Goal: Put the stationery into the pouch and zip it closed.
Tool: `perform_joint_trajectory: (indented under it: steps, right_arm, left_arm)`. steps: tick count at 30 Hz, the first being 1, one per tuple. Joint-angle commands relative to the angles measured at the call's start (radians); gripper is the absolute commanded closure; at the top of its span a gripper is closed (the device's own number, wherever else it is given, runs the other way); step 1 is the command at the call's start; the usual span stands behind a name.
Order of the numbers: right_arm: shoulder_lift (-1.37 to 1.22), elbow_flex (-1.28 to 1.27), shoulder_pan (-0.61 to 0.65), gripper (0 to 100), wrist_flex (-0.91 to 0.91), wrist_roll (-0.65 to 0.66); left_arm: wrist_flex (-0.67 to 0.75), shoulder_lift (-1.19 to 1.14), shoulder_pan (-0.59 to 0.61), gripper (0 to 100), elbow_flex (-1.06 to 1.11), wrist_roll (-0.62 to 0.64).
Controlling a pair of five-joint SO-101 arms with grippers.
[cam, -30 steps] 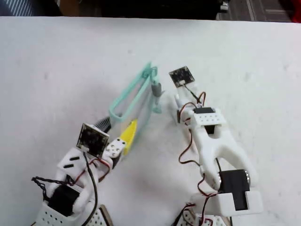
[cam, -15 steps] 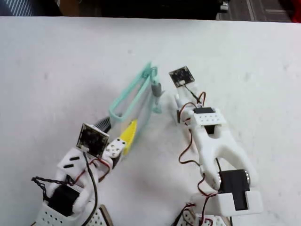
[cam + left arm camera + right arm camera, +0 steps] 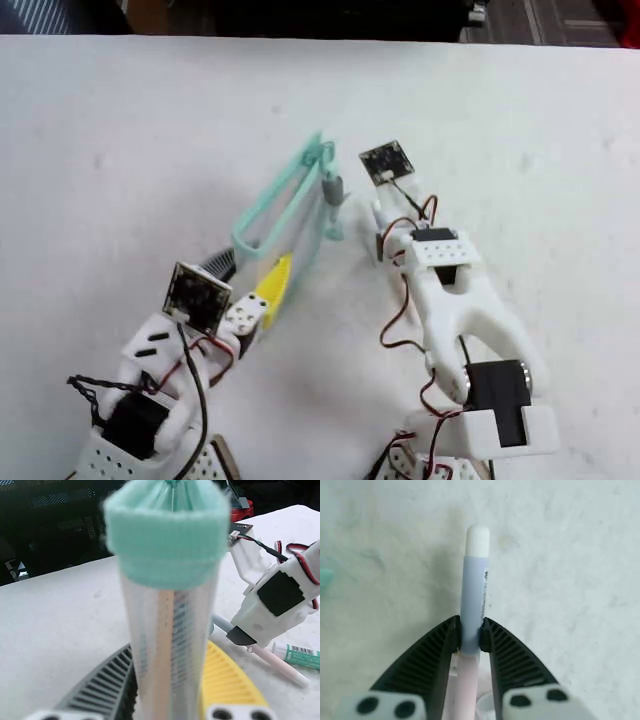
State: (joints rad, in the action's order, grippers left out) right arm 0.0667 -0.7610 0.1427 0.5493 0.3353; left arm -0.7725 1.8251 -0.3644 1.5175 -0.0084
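A clear pouch (image 3: 285, 210) with a teal rim lies slanted at mid-table. My left gripper (image 3: 262, 290) is shut on its near end. In the left wrist view the pouch (image 3: 170, 605) stands up between a grey finger (image 3: 107, 687) and a yellow finger (image 3: 227, 680). My right gripper (image 3: 469, 630) is shut on a pale blue and pink pen (image 3: 472, 580) with a white tip, held low over the table. It sits just right of the pouch's far end, under its arm (image 3: 440, 270). A grey pen-like item (image 3: 332, 195) lies by the pouch's rim.
In the left wrist view a pink pen (image 3: 280, 666) and a green-labelled tube (image 3: 300, 655) lie on the white table (image 3: 520, 130) beneath the right arm (image 3: 275, 600). The table's far edge borders a dark area (image 3: 300, 15).
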Motion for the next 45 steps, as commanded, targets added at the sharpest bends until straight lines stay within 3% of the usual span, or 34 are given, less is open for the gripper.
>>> perform_joint_trajectory:
  steps: [1,12,26,32,45]
  right_arm:
    - [0.047,0.012,-0.007,98.1,-0.018,-0.012]
    - [0.076,0.054,0.018,98.1,-0.028,-0.012]
    - [0.46,0.279,-0.035,98.2,0.338,-0.006]
    - [0.654,0.348,-0.004,98.2,0.446,-0.005]
    - [1.075,0.364,0.168,98.2,0.444,-0.003]
  left_arm:
    - [0.021,-0.004,0.007,83,-0.017,0.012]
    - [0.021,-0.004,0.012,83,-0.015,0.012]
    - [0.021,-0.004,0.01,83,-0.015,0.014]
    - [0.02,-0.004,0.008,83,-0.015,0.014]
    - [0.002,-0.004,0.004,83,-0.017,0.014]
